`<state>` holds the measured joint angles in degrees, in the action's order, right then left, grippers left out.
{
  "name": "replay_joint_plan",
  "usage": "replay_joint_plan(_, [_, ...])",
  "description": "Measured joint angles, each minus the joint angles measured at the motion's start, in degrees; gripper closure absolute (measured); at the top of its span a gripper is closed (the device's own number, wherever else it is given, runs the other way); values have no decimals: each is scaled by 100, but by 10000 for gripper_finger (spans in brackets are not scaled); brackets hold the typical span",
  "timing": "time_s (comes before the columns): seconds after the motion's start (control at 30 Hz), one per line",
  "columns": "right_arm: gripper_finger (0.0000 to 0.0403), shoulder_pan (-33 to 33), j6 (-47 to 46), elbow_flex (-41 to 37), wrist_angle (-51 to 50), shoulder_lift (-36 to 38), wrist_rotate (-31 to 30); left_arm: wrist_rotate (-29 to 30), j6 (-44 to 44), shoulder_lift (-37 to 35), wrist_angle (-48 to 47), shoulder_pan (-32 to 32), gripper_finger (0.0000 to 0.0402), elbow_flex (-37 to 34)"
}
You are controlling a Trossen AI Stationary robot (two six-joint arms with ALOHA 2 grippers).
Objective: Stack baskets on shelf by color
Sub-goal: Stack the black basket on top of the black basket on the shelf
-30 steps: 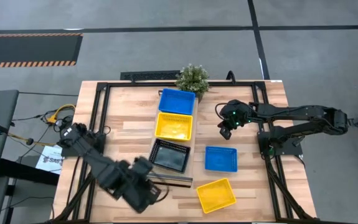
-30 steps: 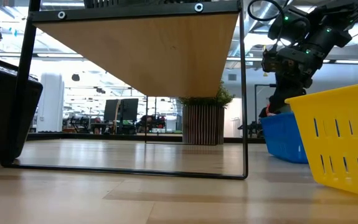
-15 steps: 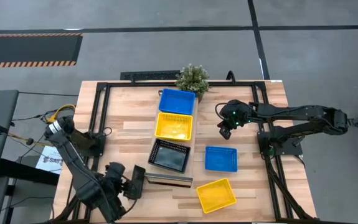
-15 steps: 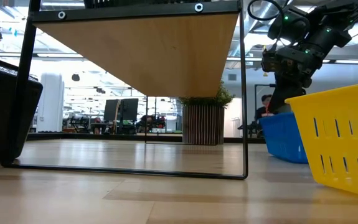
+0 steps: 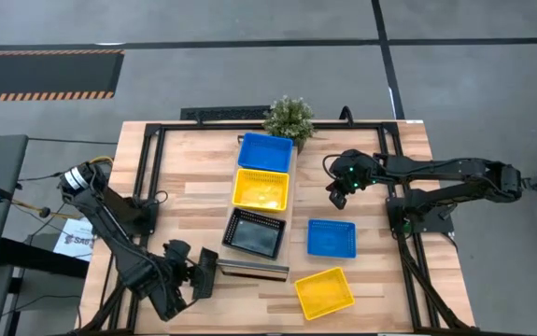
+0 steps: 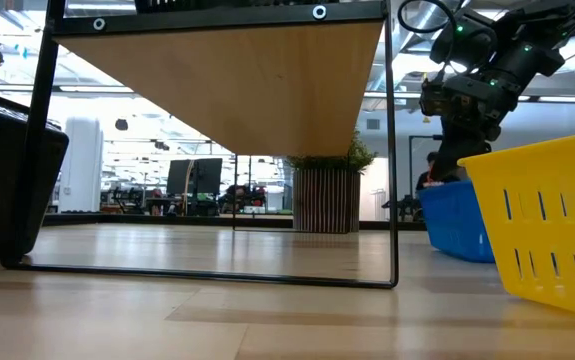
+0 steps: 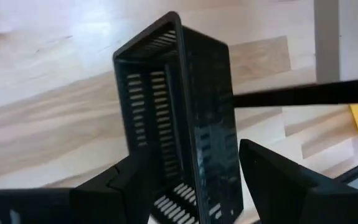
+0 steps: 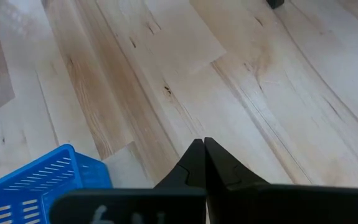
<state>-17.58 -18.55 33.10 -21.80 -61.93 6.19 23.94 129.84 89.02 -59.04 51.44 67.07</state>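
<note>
Black basket point(image 7: 185, 118) on edge — between the left gripper's point(image 7: 194, 186) spread fingers.

— What stands nearest?
— A yellow basket point(image 6: 552, 222) at the right edge, resting on the tabletop point(image 6: 267, 310), with a blue basket point(image 6: 454, 221) behind it.
— And overhead?
— The shelf point(image 6: 237, 80), its light-wood plank on thin dark legs. A black basket point(image 6: 7, 175) shows at the left edge.
— Any arm?
— A dark arm hangs above the blue basket, its gripper point(image 6: 445, 107) clear of it. A potted plant point(image 6: 324, 195) stands far back.
</note>
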Motion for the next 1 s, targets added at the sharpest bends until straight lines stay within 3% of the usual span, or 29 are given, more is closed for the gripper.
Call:
replay_joint_plan(0.3, [396, -2, 63, 0, -2, 0, -2, -59, -111, 8, 1361, -7, 211, -742])
replay_joint_plan(0.67, [396, -20, 60, 0, -1, 0, -2, -78, -524, 8, 1378, -9, 391, -763])
replay_joint_plan(1.0, [396, -17, -4, 0, 20, 0, -9, -384, -634, -251, 1042, -2, 400, -521])
